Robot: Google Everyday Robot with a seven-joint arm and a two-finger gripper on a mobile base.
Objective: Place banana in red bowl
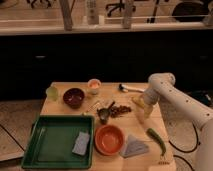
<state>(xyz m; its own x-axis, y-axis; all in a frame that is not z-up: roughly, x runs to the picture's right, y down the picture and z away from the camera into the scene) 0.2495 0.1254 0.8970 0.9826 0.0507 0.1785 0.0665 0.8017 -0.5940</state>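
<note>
Gripper (143, 111) sits low over the right side of the wooden surface (65, 109), arm reaching in from the right. Clenched or released? Can't tell from here. Banana (137, 101) lies just beside it, on the far-left side, w/ contact unclear. Red bowl (109, 139) waits at the near edge, approx. centre, well apart from the banana. Green tray (57, 142) is left of it, 1 long green vegetable (156, 140) to the right, dark bowl (74, 97) far left.
</note>
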